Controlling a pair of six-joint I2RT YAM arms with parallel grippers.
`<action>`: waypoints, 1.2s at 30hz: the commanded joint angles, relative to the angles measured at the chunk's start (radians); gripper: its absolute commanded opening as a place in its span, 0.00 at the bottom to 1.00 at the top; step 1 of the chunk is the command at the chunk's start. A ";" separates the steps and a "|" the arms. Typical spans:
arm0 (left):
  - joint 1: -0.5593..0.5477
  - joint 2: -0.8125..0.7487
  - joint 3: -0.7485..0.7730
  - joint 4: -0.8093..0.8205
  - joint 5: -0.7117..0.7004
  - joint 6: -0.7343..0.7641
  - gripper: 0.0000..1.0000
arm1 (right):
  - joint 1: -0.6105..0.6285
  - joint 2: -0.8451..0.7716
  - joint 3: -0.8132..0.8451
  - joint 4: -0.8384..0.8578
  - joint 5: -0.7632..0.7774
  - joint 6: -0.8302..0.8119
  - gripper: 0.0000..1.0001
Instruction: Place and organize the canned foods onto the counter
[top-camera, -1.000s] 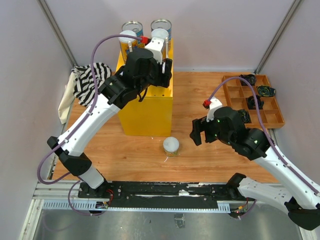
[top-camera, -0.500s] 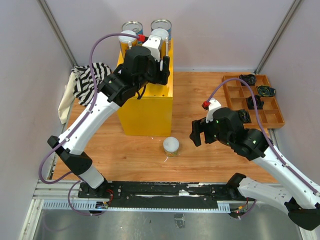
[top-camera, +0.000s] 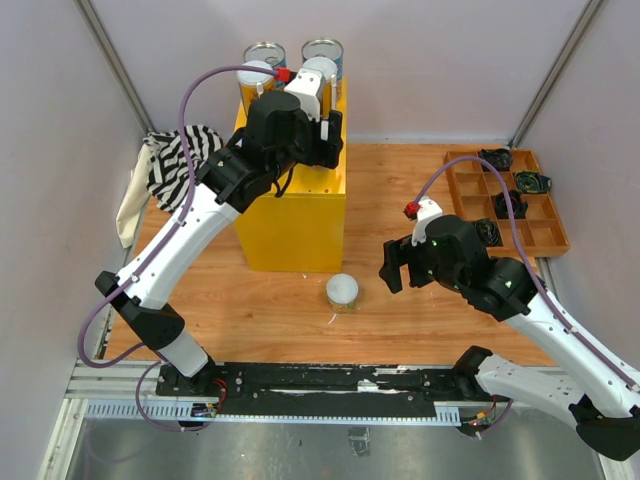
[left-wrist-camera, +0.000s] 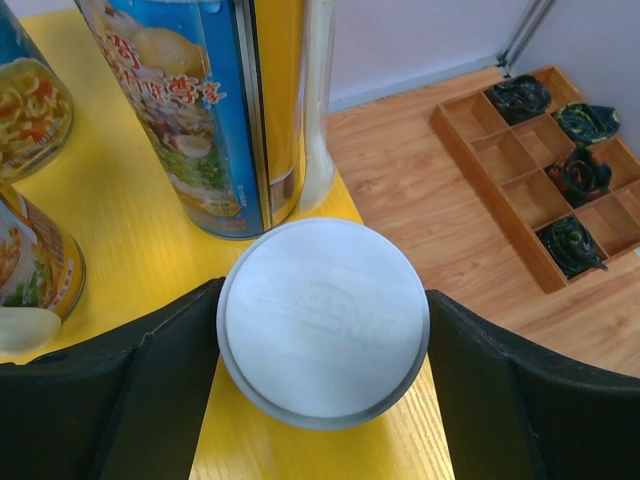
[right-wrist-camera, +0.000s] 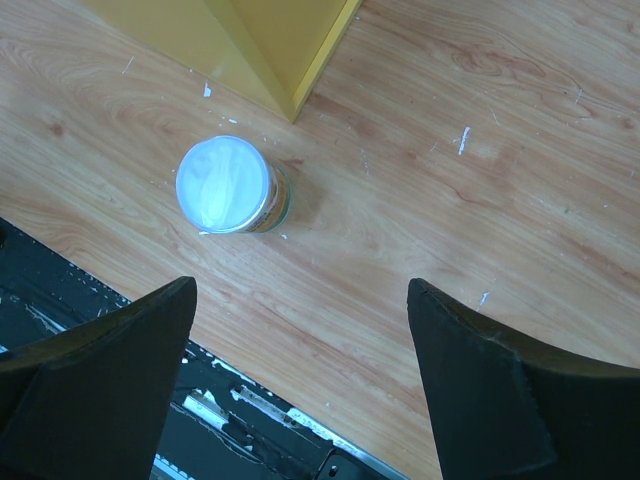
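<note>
Two arms, same build. Left arm (top-camera: 190, 225): glossy white tube links, chunky black joint housings, black base block. Right arm (top-camera: 565, 330): same white and black. A thin purple cable (top-camera: 184, 110) runs along the left arm and ends in a red plug (top-camera: 288, 76) by a white wrist block. The right arm has a second purple cable (top-camera: 515, 212) with its own red plug (top-camera: 411, 208). There is a small green light (top-camera: 437, 241) on the right arm's black housing. Both bases sit on a black rail (top-camera: 330, 383) over a silver slotted frame (top-camera: 110, 408). Left gripper (left-wrist-camera: 322, 305): two broad matte black fingers (left-wrist-camera: 110, 400) with flat faces and angular edges. Right gripper (right-wrist-camera: 302, 290): same black wedge-shaped fingers (right-wrist-camera: 490, 385).
</note>
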 joint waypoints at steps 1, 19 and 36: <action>0.006 -0.038 -0.007 0.078 0.005 0.003 0.83 | -0.012 -0.005 -0.007 0.010 -0.011 0.001 0.87; 0.006 -0.230 -0.067 0.130 -0.175 -0.002 0.83 | -0.013 0.006 -0.002 0.015 -0.014 0.003 0.87; 0.006 -0.475 -0.434 0.132 -0.392 -0.188 0.61 | -0.012 0.025 0.007 0.034 -0.035 0.012 0.87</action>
